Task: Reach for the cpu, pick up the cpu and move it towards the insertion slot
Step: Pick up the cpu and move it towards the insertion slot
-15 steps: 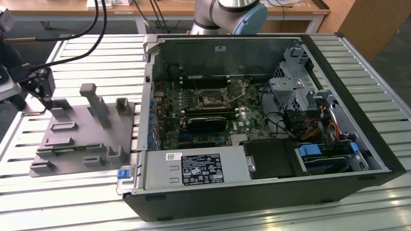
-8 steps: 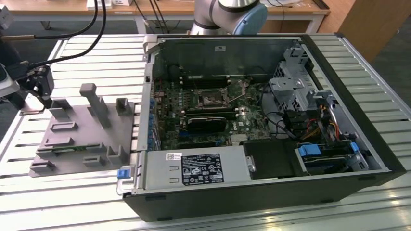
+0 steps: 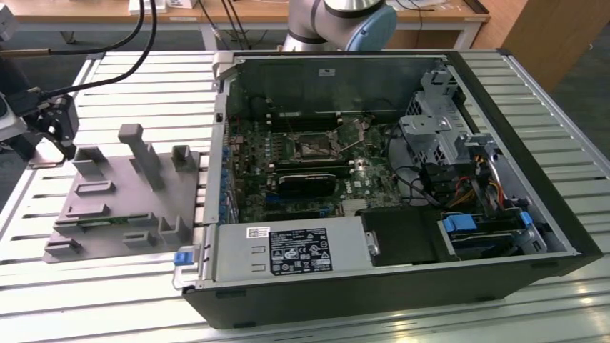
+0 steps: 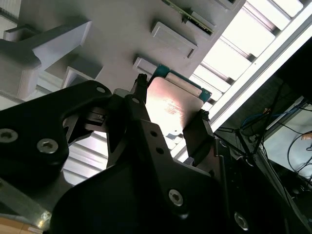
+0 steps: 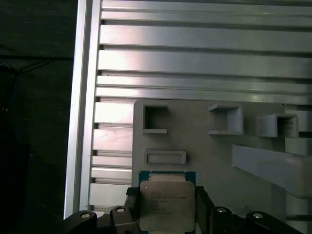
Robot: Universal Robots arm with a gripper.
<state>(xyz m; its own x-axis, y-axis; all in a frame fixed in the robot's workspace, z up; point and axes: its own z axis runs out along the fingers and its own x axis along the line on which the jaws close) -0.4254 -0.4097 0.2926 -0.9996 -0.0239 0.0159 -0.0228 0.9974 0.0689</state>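
The cpu (image 5: 167, 204) runs out of the first wrist view; the gripper (image 4: 170, 97) covers part of it in the second wrist view.

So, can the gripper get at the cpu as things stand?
Likely yes: in the first wrist view the gripper has its fingers on opposite edges of the cpu, seemingly touching; nothing blocks it.

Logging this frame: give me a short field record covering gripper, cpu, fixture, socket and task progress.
gripper: gripper above the grey fixture, at the exterior view's left
grasp: fingers pressed against two opposite edges of the cpu
cpu: metal top facing the first wrist camera; it is lifted off the fixture
fixture: lies on the slatted table beside the open computer case
insertion slot: insertion slot on the board inside the case, far from the cpu
progress: cpu gripped, not yet at the slot
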